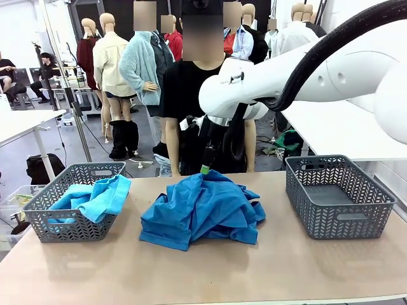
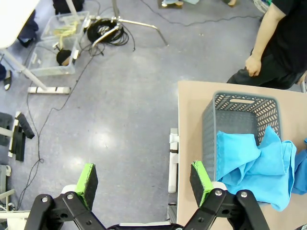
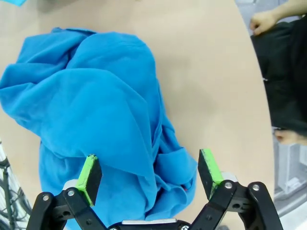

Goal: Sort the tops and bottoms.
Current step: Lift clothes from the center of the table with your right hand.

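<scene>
Blue tops point(image 1: 200, 210) lay piled mid-table point(image 1: 286, 267).
R gripper point(image 3: 148, 167) hung above them, L gripper point(image 2: 144, 177) near a basket point(image 2: 240, 103); both wide open, empty.

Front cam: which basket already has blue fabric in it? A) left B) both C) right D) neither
A: a blue garment drapes out of the left basket, while the right basket shows its bare grey floor and the blue pile sits between them.

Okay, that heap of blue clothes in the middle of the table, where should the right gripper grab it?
Probably pinch the raised fold along the top of the blue heap, coming straight down. Its edges lie flat on the table, but that ridge stands up under the open right gripper.
</scene>
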You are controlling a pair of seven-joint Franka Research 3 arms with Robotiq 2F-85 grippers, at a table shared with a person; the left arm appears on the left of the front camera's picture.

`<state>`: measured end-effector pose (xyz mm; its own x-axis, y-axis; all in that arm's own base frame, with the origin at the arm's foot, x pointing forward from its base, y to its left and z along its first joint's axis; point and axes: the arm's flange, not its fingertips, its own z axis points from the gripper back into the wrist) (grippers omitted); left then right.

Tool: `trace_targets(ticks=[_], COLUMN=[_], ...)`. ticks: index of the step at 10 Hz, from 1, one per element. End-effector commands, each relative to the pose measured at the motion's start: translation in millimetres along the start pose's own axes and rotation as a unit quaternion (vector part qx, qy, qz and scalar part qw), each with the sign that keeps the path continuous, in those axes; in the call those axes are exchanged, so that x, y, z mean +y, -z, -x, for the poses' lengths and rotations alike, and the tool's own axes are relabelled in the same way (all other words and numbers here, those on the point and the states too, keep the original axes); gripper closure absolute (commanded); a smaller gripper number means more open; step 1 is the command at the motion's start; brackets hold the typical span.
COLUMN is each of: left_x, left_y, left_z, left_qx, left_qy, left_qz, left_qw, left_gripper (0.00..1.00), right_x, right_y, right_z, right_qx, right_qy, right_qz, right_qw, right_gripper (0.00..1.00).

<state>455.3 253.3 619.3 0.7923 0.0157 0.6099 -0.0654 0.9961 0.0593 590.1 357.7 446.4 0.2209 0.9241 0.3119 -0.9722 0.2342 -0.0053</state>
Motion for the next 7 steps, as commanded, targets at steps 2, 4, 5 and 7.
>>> trace_targets(ticks=[2,4,5,7], left_x=[2,2,2,2], left_y=[-1,-1,-1,-1], left_z=[2,2,2,2], left_qx=[0.003,0.003,0.003,0.003], left_qy=[0.006,0.006,0.006,0.006], left_qz=[-0.006,-0.006,-0.006,-0.006], left_qw=[1.0,1.0,1.0,1.0], left_gripper=[0.0,0.0,0.0,0.0], right_x=[-9,-12,-14,-14], right_y=[5,9,13,17], right_z=[-5,-6,-7,-8], right_qx=[0.026,0.032,0.034,0.037], right_qy=[-0.011,-0.006,-0.008,-0.012], right_qz=[-0.034,-0.039,-0.043,-0.051], right_qw=[0.999,0.999,0.998,0.998], right_gripper=[0.0,0.0,0.0,0.05])
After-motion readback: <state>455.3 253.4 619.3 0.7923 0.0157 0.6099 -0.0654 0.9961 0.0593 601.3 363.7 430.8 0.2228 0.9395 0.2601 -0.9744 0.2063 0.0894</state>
